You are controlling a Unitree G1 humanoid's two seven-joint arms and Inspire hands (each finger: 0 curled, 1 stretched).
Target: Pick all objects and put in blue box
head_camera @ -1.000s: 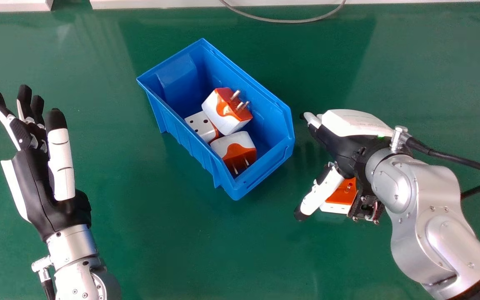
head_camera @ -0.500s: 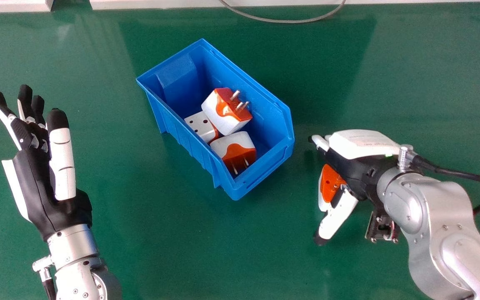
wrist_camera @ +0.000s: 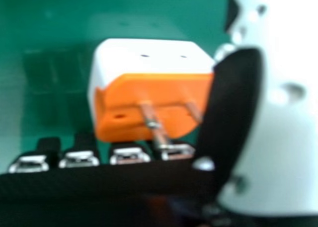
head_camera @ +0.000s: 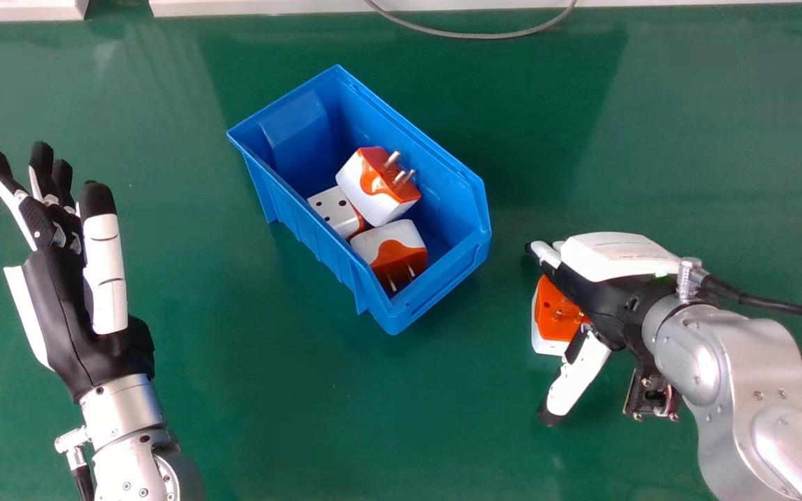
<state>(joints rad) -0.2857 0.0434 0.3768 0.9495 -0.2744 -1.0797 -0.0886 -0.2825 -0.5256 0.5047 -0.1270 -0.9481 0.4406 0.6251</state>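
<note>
In the head view my right hand (head_camera: 599, 299) is open over the table's right part, thumb spread toward the near side. An orange and white plug adapter (head_camera: 555, 316) lies partly under it, between thumb and fingers. The right hand view shows this adapter (wrist_camera: 154, 105) with its pins toward the palm, in front of my open right hand (wrist_camera: 238, 108). Three similar adapters rest in the blue box (head_camera: 366, 296): one with pins up (head_camera: 376, 188), one white with holes (head_camera: 335, 209), one nearer (head_camera: 390, 252). My left hand (head_camera: 74, 313) is open at the left, holding nothing.
Green tabletop (head_camera: 345, 417) surrounds the box, with a wide stretch between the left hand and the box. A grey cable (head_camera: 470, 35) curves along the far edge. A black cable (head_camera: 763, 300) trails from the right wrist.
My right hand has moved right and toward the near side, exposing more of the adapter beneath it. The left hand and the box have stayed about where they were.
</note>
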